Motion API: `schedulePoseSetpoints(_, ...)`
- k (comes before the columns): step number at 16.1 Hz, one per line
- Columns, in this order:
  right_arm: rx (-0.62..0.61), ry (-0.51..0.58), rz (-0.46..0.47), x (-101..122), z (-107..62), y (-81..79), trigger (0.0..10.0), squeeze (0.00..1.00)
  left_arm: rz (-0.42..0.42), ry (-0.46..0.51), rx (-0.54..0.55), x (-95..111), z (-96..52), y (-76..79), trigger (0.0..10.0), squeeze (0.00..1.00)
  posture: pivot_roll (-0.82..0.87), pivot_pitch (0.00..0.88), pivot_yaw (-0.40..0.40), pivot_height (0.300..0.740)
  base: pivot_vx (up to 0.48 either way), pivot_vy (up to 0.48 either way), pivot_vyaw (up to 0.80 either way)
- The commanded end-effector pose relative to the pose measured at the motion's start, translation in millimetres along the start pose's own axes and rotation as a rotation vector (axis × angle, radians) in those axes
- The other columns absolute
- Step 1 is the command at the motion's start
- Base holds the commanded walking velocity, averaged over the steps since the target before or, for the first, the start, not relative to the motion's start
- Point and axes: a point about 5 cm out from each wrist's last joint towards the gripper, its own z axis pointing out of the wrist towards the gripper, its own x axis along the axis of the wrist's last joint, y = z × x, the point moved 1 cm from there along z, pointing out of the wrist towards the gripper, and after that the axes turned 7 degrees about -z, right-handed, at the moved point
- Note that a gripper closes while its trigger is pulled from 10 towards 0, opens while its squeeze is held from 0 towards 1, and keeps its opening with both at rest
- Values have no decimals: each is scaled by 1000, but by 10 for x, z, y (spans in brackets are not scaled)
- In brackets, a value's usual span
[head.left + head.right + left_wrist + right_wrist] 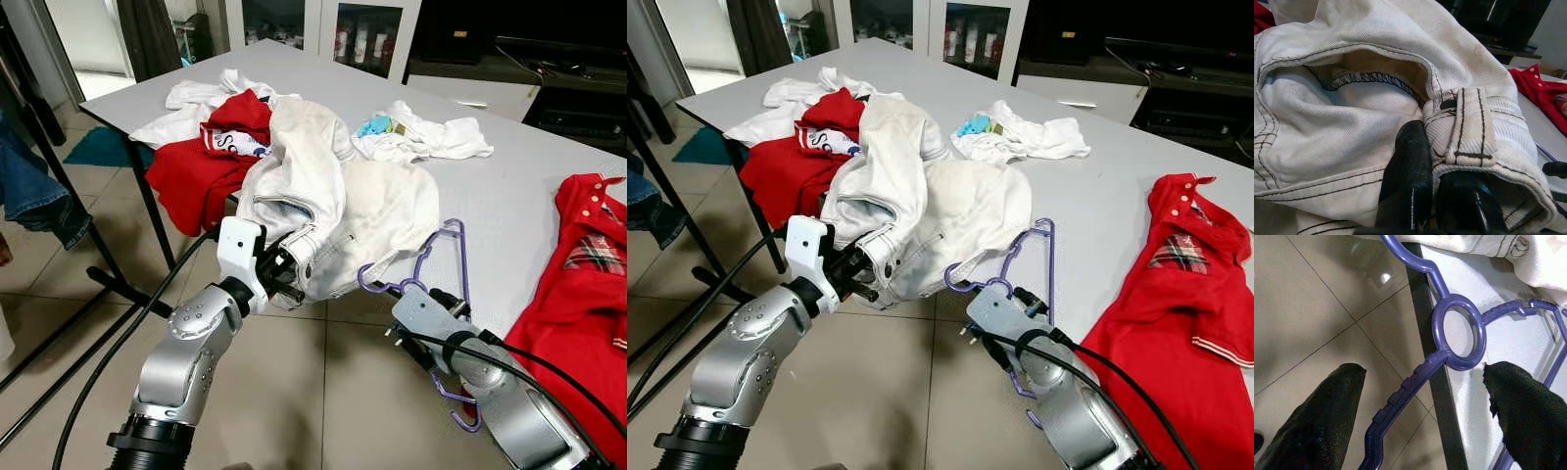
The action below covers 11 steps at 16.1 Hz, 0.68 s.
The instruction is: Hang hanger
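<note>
Your purple hanger (1457, 330) hangs over the table (509, 186) edge, its hook in front of the white jeans (333, 196). The right gripper (1422, 396) is open astride its arm; the left gripper (1442, 188) looks clamped on the waistband.

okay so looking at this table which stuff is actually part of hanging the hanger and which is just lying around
Part of the job:
- purple hanger, its hook in front of the white garment
- white garment, pinched at its waistband by the left tool
- right tool, open astride the hanger

Just lying about:
- red polo shirt
- red top
- white clothes farther back on the grey table
</note>
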Motion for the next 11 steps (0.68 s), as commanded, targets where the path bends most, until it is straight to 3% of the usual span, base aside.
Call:
schedulePoseSetpoints(1, -40, -11, 2, -4, -10, 98, 4196, 0, 9, 15, -6, 48, 38, 18, 10000, 0, -45, 0, -43, 740, 0, 0, 0)
schedulePoseSetpoints(2, -43, -11, 1, -5, -10, 103, 3569, 0, 9, 16, -6, 48, 38, 19, 10000, 0, -45, 0, -43, 740, 0, 0, 0)
schedulePoseSetpoints(3, -55, -9, -2, 3, -9, 131, 1647, 0, 10, 17, -7, 48, 41, 21, 10000, 0, -51, 0, -42, 740, 0, 0, 0)
schedulePoseSetpoints(5, -70, -5, -8, 16, -11, 166, 1451, 0, 9, 17, -8, 48, 46, 25, 10000, 0, -51, 0, -42, 740, 0, 0, 0)
schedulePoseSetpoints(6, -79, -3, -16, 22, -10, 189, 78, 0, 9, 18, -9, 47, 49, 29, 10000, 0, -51, 0, -42, 740, 0, 0, 0)
schedulePoseSetpoints(11, -92, -8, -38, -16, -17, 255, 0, 0, 6, 16, -8, 37, 46, 40, 10000, 0, -49, 0, -45, 740, 0, 0, 0)
